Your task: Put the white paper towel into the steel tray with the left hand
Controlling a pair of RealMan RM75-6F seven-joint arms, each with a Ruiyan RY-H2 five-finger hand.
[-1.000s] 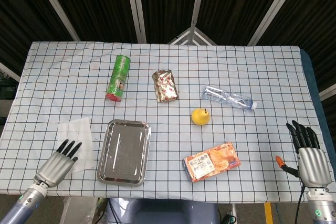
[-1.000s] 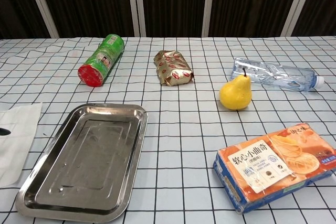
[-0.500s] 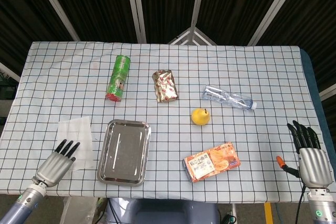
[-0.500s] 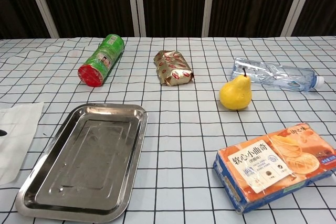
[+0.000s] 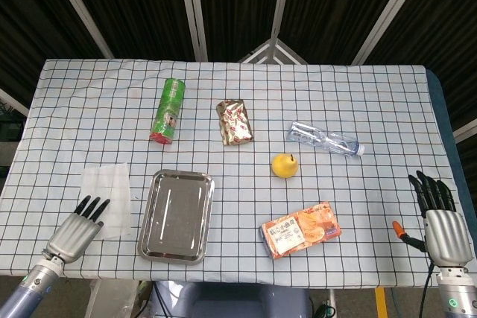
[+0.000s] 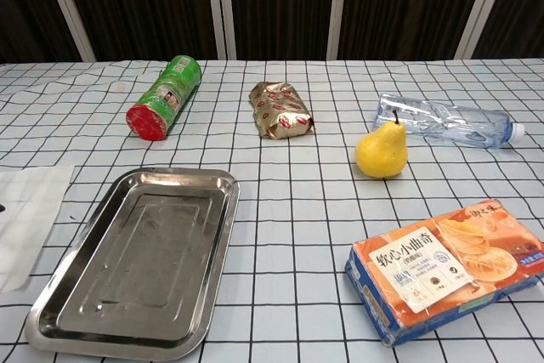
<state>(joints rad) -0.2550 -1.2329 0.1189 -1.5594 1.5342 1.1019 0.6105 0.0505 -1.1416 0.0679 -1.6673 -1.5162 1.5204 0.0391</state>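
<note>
The white paper towel (image 5: 107,195) lies flat on the checked cloth at the front left, just left of the empty steel tray (image 5: 176,215). In the chest view the towel (image 6: 25,218) shows at the left edge beside the tray (image 6: 140,261). My left hand (image 5: 74,230) hovers at the towel's near edge, fingers spread and stretched over its corner, holding nothing. My right hand (image 5: 441,221) is open at the table's front right corner, far from both.
A green can (image 5: 168,109) lies at the back left, a foil snack packet (image 5: 234,121) beside it. A plastic bottle (image 5: 326,139), a yellow pear (image 5: 284,164) and an orange biscuit box (image 5: 300,229) occupy the right half. Table edge runs close in front of both hands.
My left hand has shifted slightly to the left, its fingertips still over the towel. The towel has flattened slightly. The right hand has not moved.
</note>
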